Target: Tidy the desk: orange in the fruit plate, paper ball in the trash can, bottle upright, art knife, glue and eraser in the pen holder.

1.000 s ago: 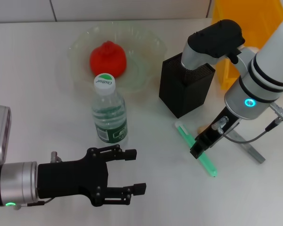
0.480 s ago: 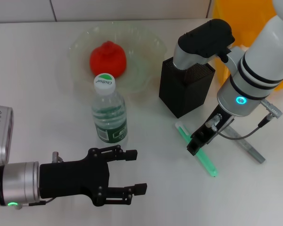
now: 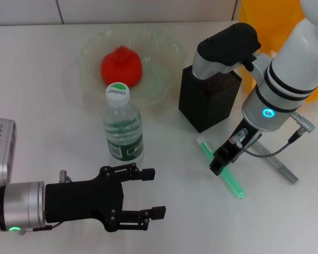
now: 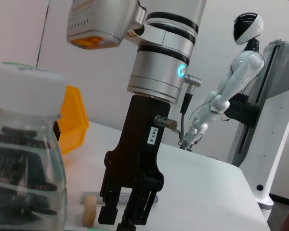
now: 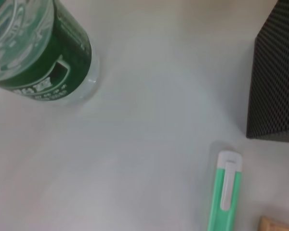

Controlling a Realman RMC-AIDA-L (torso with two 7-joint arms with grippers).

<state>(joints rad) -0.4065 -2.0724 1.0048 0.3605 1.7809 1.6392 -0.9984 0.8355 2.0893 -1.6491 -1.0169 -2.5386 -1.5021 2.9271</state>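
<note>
The orange (image 3: 121, 66) lies in the pale-green fruit plate (image 3: 90, 48) at the back. The bottle (image 3: 123, 127) stands upright in front of the plate and also shows in the right wrist view (image 5: 36, 45). The black mesh pen holder (image 3: 209, 100) stands right of centre. The green art knife (image 3: 230, 180) lies flat in front of it. My right gripper (image 3: 220, 161) hangs just over the knife's middle, open and empty. The beige eraser (image 4: 90, 210) lies on the table beside that gripper. My left gripper (image 3: 151, 193) is open and empty at the front left. The paper ball is out of view.
The yellow trash can (image 3: 275, 21) stands at the back right behind the right arm. A grey flat bar (image 3: 281, 169) lies right of the knife. A cable (image 3: 275, 153) hangs from the right wrist.
My right arm has shifted a little to the left, bringing its gripper over the knife's middle. The left arm, the bottle and the orange have not moved.
</note>
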